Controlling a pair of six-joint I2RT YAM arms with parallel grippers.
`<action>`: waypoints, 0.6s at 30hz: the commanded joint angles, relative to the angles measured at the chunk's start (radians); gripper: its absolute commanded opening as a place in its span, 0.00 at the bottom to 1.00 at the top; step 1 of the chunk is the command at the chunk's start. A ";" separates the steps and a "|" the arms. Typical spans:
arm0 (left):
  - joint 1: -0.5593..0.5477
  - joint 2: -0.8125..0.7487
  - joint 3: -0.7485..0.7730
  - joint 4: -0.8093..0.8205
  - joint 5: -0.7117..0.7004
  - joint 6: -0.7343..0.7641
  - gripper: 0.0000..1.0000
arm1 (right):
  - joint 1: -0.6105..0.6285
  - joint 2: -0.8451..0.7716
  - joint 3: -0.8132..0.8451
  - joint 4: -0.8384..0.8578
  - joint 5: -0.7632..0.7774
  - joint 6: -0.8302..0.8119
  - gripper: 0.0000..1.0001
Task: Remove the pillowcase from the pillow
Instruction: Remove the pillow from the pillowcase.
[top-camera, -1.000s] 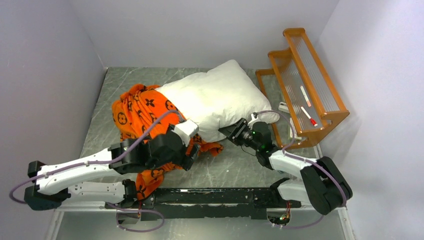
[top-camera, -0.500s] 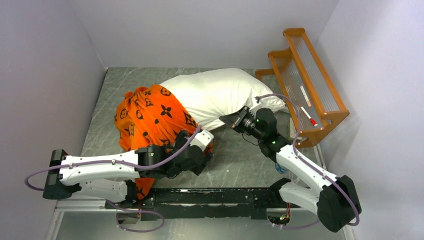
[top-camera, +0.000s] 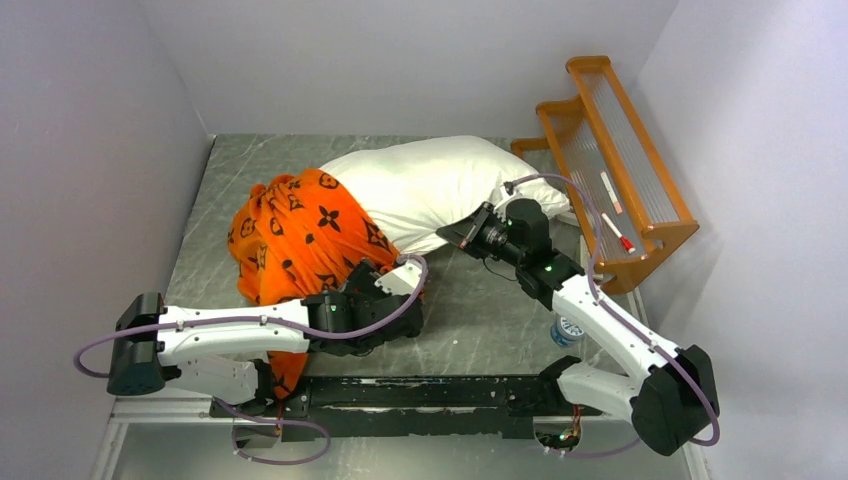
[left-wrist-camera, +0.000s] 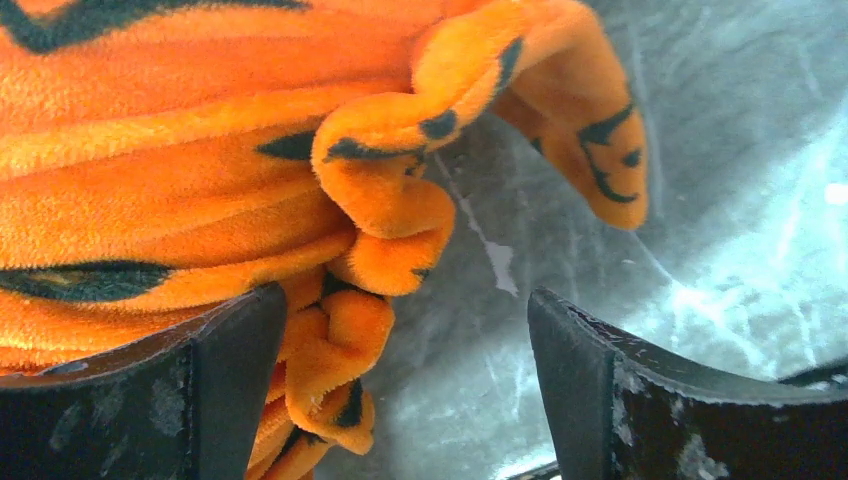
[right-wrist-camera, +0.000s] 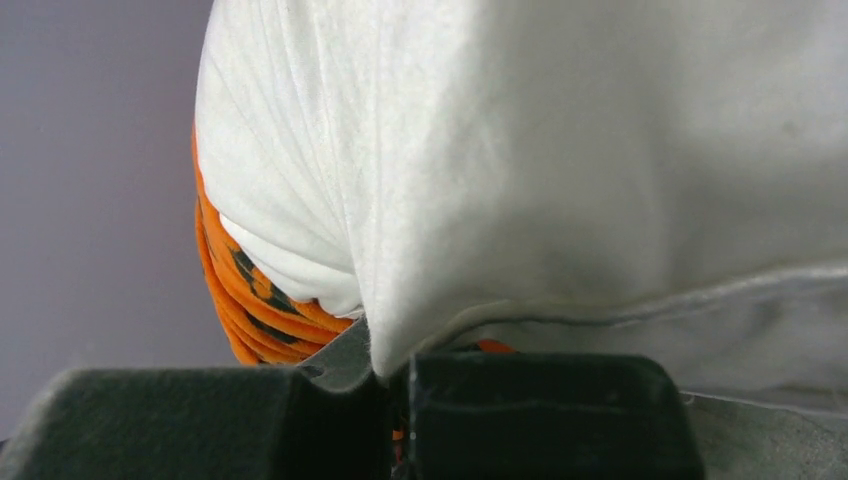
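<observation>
Just changed: the left gripper (left-wrist-camera: 405, 305), still open, has sunk toward the table (top-camera: 480, 320). The right gripper (top-camera: 465, 232) has carried its hold away from the bases. The pillow's near side is held higher than a second ago.
Meaning for the task: this looks to me like a regrasp between pulls; the pillowcase is part off, not free.
Left gripper: spread wide, with dark fingers (left-wrist-camera: 225, 385) either side of a bunched hem and nothing pinched; folds brush the left-hand finger.
Pillowcase: orange plush with a short nap and dark brown motifs, rumpled into thick rolls. It wraps the pillow's left end, and a tail trails toward the near edge under the left arm.
Right gripper: pressed together on a thin seam edge of white cloth at the pillow's near-right side.
Pillow: plump, smooth white woven cloth with faint creases. Most of its length is bare, and it lies across the far middle of the table.
Table: grey, marbled, slightly glossy.
Rack (top-camera: 610, 170): orange-brown wood with ribbed clear panels, far right, just beside the pillow's end.
</observation>
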 joint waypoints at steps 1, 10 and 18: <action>0.059 0.013 -0.001 -0.076 -0.116 -0.093 0.92 | 0.003 -0.015 0.114 0.035 -0.028 -0.001 0.00; 0.188 0.005 0.022 -0.185 -0.135 -0.171 0.23 | 0.002 0.051 0.260 -0.137 0.026 -0.079 0.00; 0.231 -0.144 0.016 -0.330 -0.042 -0.321 0.05 | -0.045 0.140 0.384 -0.240 0.083 -0.154 0.00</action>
